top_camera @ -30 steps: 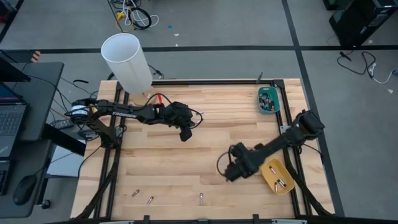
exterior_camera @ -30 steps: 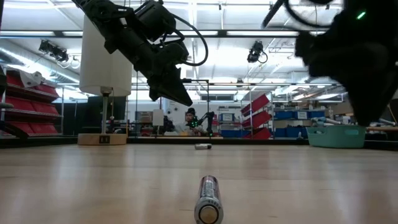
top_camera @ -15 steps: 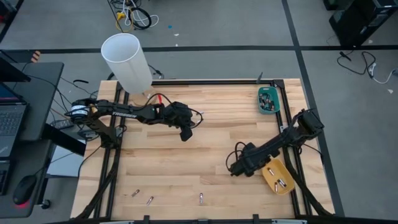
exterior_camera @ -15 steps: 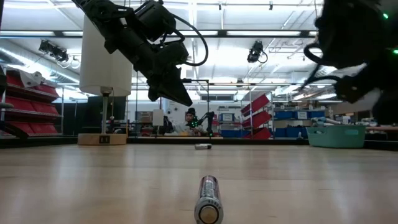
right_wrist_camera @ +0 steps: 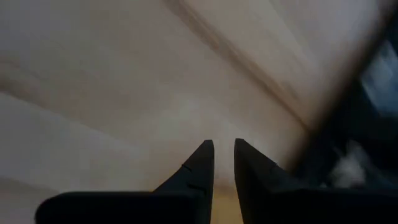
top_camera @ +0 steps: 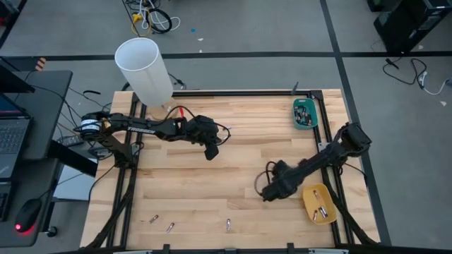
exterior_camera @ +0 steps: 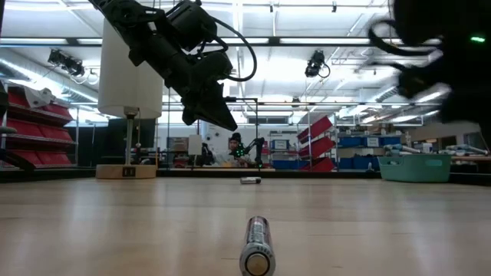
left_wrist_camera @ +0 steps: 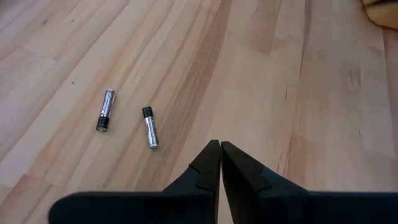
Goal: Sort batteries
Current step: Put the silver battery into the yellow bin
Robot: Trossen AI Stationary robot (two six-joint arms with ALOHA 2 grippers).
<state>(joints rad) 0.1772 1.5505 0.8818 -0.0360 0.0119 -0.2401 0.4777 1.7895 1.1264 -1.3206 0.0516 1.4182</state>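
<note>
Here the sorting looks partly done: the small yellow plastic tray (top_camera: 319, 205), near the tabletop's right edge toward the near right corner, holds a couple of silvery cells, and the small teal plastic tray (top_camera: 304, 113) at the far right corner holds a darker cluster, so each tray seems to stand for one kind. Three tiny cylindrical batteries (top_camera: 169, 227) lie loose on the pale wooden tabletop (top_camera: 233, 169) along its near edge, two close together toward the near left corner and one (top_camera: 228, 225) about mid-edge; that last one is probably the silvery cell lying end-on in the low view (exterior_camera: 258, 245).

The right gripper (top_camera: 266, 193) hangs low over bare wood just beside the yellow tray, on the side toward the table's middle. Its dark fingers (right_wrist_camera: 199, 165) stand a narrow gap apart with nothing between them, which suits an arm that is free to fetch the next cell; from there the mid-edge battery looks the nearest candidate.

The left gripper (top_camera: 210, 152) waits raised above the middle of the far half of the table, fingertips (left_wrist_camera: 214, 163) pressed together and empty. Its wrist camera looks down at another pair of loose cells, one mostly silver (left_wrist_camera: 106, 110) and one silver with a dark end (left_wrist_camera: 150, 127), lying near each other but apart. A tall white cylinder (top_camera: 144, 70) stands at the far left corner, out of both arms' way.
</note>
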